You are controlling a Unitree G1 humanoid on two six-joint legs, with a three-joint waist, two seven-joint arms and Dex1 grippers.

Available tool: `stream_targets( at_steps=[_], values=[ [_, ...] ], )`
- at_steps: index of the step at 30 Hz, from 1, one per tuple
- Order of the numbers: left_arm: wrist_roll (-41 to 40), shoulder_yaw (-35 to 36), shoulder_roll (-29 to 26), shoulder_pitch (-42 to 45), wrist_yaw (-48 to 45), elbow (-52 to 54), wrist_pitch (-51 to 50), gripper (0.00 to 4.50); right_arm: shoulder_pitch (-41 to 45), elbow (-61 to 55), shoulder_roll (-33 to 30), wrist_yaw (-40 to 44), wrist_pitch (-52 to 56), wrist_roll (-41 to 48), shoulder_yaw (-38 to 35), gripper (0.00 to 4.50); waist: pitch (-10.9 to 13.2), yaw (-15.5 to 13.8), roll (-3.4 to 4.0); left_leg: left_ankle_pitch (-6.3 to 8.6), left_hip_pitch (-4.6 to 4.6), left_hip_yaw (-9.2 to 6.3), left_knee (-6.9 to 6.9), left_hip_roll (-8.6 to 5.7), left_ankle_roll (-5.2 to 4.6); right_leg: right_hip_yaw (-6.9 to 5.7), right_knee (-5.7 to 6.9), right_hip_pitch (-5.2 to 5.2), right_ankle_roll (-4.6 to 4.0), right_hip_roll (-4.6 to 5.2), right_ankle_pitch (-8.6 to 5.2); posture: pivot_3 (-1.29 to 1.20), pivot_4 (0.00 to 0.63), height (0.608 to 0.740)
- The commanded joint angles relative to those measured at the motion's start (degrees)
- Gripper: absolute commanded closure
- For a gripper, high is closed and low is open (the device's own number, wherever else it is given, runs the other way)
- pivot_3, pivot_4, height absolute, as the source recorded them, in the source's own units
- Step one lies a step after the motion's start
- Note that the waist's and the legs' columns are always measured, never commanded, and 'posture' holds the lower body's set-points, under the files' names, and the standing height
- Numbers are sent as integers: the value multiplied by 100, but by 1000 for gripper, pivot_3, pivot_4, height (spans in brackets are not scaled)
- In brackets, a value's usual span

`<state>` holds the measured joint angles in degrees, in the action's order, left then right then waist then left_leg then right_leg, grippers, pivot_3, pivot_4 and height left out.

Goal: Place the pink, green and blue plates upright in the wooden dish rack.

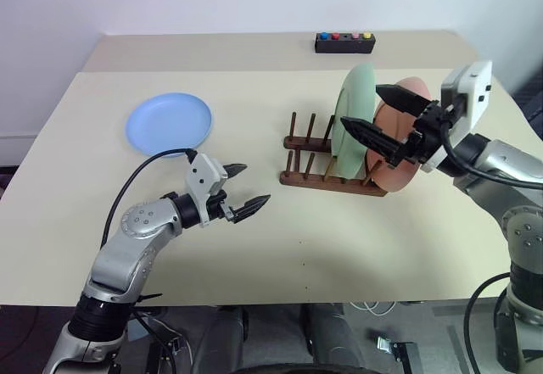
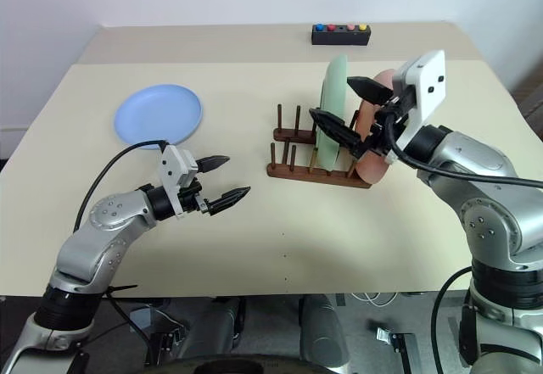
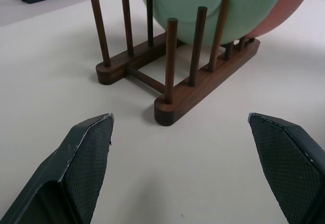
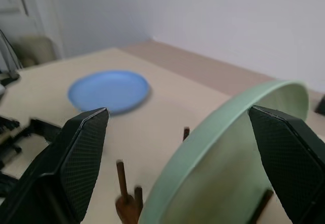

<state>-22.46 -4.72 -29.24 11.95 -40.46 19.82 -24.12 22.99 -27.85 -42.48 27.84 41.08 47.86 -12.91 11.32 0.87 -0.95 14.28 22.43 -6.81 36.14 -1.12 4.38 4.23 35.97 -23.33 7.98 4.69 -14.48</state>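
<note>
Wooden dish rack (image 1: 333,164): dark brown, two pegged rails, stood mid-bench. Green plate (image 1: 352,120) and pink plate (image 1: 397,133): matte, round, seated upright between its pegs, pink behind green. Blue plate (image 1: 169,123): lay flat on the bench (image 1: 322,247), well apart from the rack. Step judged in hand: blue plate outstanding; a reach and edge grip were called for. Left gripper (image 1: 242,190): jaws wide, empty, hovering. Right gripper (image 1: 383,115): jaws wide about the green plate's rim, gripping nothing.

Head pair looks down over the table (image 1: 339,255); both wrist views sit close, sharing the rack (image 3: 203,89).
</note>
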Motion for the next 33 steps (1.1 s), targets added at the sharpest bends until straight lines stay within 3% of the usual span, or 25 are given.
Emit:
stream_targets(
  at_steps=[1,29,33],
  values=[
    [25,100,25,85,5,81,139,118,-47,-216,-134,119,-48,-203,34,54,0,1,0,0,0,0,0,0,0,0,0,0,0,0,0,0,150,740],
    [86,126,36,97,-11,11,172,118,154,-330,-1059,558,-239,-878,-602,54,0,-6,-1,0,0,0,1,0,0,0,-1,0,0,0,0,0,150,740],
    [40,417,101,231,178,-175,266,118,679,-270,-951,590,-475,-945,-407,54,1,21,1,0,-1,1,1,0,0,0,0,0,0,0,0,0,150,740]
  ],
)
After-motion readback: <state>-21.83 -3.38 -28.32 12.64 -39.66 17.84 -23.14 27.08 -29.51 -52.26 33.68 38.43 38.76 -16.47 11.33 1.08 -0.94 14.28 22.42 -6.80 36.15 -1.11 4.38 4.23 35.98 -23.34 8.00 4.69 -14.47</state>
